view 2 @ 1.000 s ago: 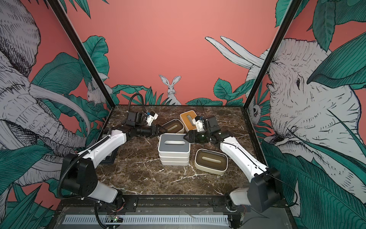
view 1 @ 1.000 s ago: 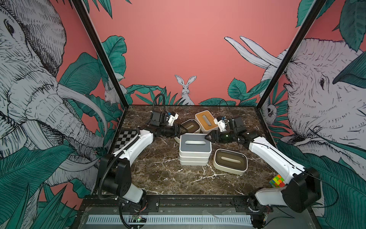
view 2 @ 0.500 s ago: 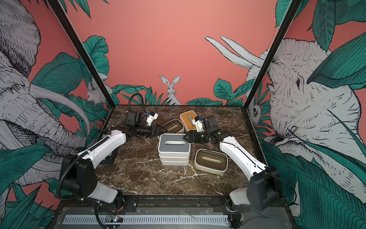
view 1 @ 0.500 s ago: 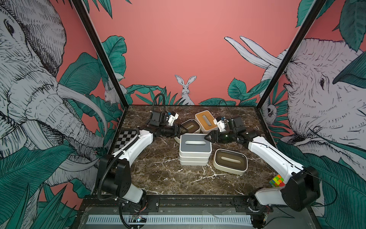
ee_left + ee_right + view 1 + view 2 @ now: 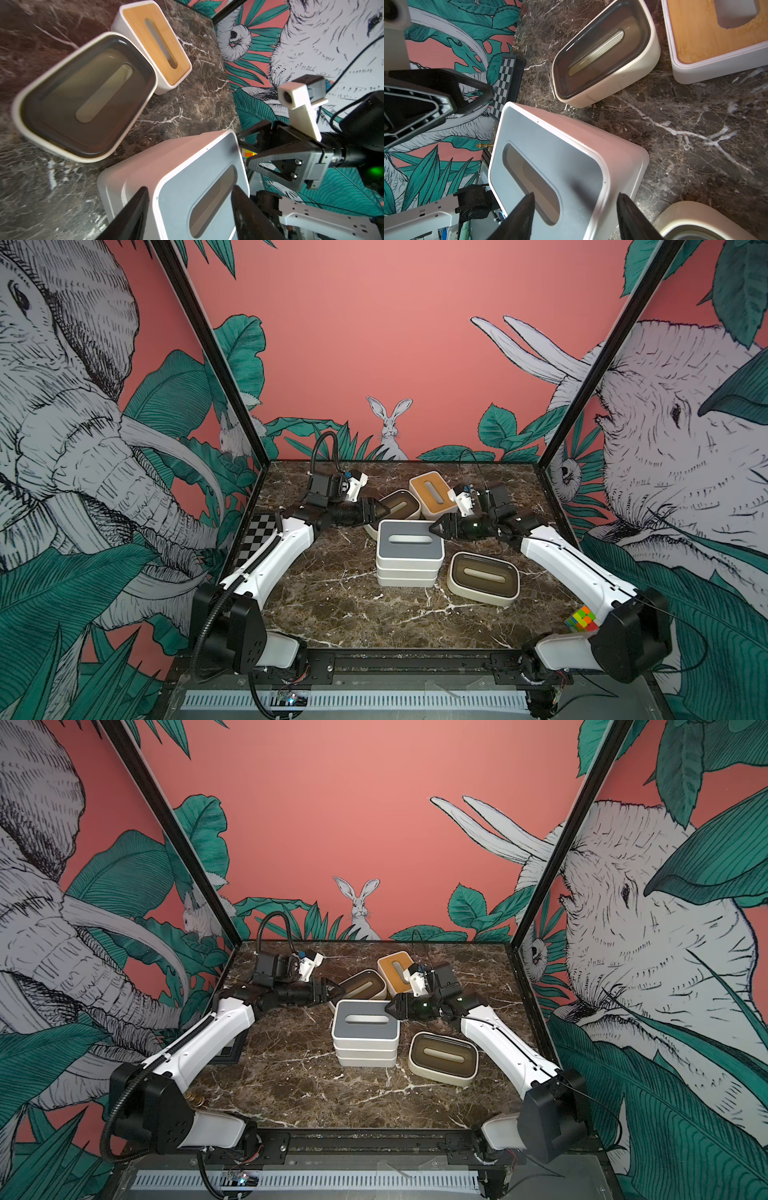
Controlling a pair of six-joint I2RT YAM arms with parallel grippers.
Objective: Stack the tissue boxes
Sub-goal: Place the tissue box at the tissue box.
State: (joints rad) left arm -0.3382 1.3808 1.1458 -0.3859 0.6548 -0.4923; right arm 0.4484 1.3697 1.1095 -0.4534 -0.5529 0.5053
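- Mid-frame on the dark marbled surface point(image 5: 332, 614) stands a stack of three white rounded tissue boxes. The grey-lidded top box point(image 5: 409, 540) has its long axis across the frame.
- The left end effector point(image 5: 382, 511) is at the stack's upper-left corner and the right end effector point(image 5: 434, 529) at its upper-right edge. Both point inward.
- In the wrist views the left fingers point(image 5: 135, 209) and right fingers point(image 5: 631, 216) are spread over the grey lid's ends. Neither pair looks clamped on anything.
- Three boxes are loose.
  - The rear dark-brown-lidded box point(image 5: 401, 506) is just behind the stack, directly past the left tips, and lies diagonally.
  - The bamboo-lidded box point(image 5: 432, 491) is beside it, further up the frame.
  - The front dark-brown-lidded box point(image 5: 484, 578) is lower right, alongside the right forearm.
- My read is that the left arm is nearest the rear box, and its wrist would have to turn across that diagonal.
- Both forearms are low, with the wrists bent inward.
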